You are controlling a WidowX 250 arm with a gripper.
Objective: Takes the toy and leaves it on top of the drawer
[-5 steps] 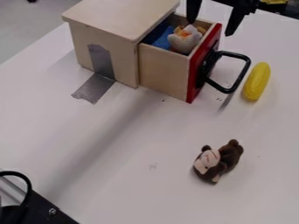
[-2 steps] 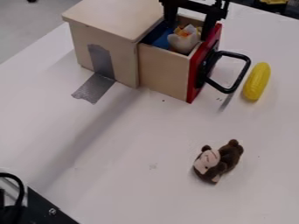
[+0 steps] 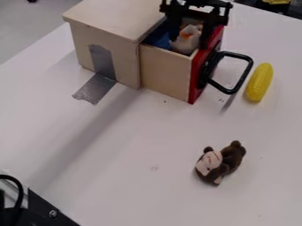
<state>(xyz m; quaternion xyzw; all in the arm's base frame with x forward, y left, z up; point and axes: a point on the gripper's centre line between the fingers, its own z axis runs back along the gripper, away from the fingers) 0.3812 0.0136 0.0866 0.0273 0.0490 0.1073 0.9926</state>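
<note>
Over by the wooden cabinet (image 3: pixel 109 17), the black gripper (image 3: pixel 189 42) hung down from the top of the camera view into the open drawer (image 3: pixel 165 73), its two fingers spread, one on either side of the white plush toy (image 3: pixel 185 43). I could see a gap between those fingers with the toy in it, though I couldn't tell whether either one was touching it. The toy sat inside the drawer, near the red front (image 3: pixel 195 86), a bit of orange showing on its upper part. Next to it, toward the cabinet, lay something blue (image 3: pixel 160 40). The drawer stuck out from the cabinet's side, and a black loop handle (image 3: pixel 243 78) jutted from its red face. Just beyond that handle, a yellow corn cob (image 3: pixel 259 82) lay on the white table (image 3: pixel 124 150). Much nearer the camera, well apart from the drawer, a brown plush monkey (image 3: pixel 227 160) was lying down, its pale face showing. Silver tape (image 3: pixel 94 90) ran down the cabinet's wall and out onto the tabletop. Down in the lower left corner I noticed a black piece of equipment (image 3: pixel 41 209) with a bolt (image 3: pixel 53 213) in it, and a curved black cable (image 3: pixel 22 190) beside it.
</note>
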